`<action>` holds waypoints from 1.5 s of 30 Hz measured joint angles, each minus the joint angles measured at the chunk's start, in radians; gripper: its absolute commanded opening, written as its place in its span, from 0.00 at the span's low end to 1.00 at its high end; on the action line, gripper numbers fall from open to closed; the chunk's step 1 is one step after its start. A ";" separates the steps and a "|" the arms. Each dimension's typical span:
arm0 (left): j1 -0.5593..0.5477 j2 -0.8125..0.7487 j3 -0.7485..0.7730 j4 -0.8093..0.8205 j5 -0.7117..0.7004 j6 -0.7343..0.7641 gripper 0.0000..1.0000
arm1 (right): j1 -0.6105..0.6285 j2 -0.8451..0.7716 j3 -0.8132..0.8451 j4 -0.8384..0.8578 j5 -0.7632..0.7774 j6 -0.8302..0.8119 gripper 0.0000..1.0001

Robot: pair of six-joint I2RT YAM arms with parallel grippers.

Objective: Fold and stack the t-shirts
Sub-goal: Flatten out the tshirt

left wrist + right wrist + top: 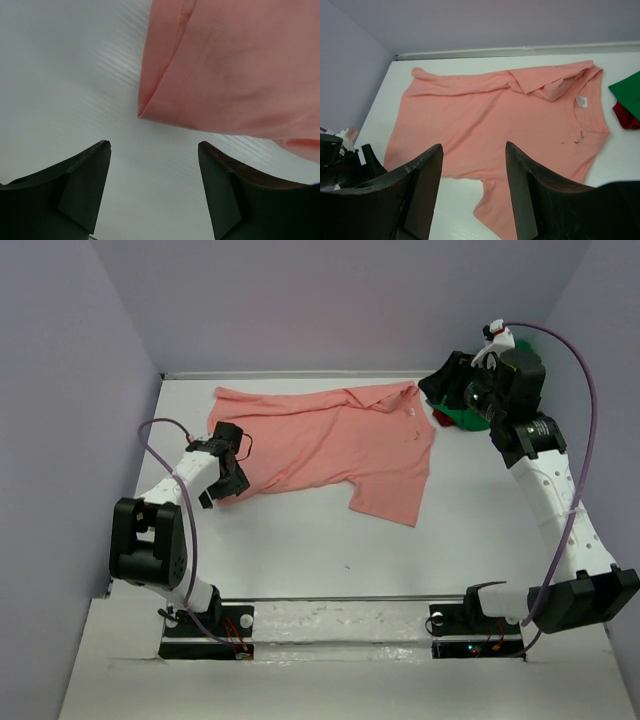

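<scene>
Top external shows salmon t-shirt [340, 445] spread flat (far edge rumpled).

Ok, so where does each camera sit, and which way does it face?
Top external: above and behind the bases, looking down on the table and salmon pink t-shirt; left arm and right arm show.
Left wrist: low over the table, facing that shirt's corner; the open left gripper shows.
Right wrist: raised at the right, looking down across the whole shirt toward the far-left corner; right gripper and left arm show.
Shared: all three see that shirt.
</scene>
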 measured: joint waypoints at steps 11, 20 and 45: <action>0.014 0.006 -0.063 0.027 0.024 -0.035 0.75 | 0.000 -0.006 0.001 0.001 -0.006 -0.002 0.59; 0.047 0.086 0.018 0.062 0.004 -0.019 0.55 | 0.000 -0.003 -0.006 0.001 -0.018 -0.008 0.59; 0.072 0.092 0.095 0.049 0.016 0.023 0.00 | 0.000 0.057 -0.035 0.015 -0.043 -0.008 0.60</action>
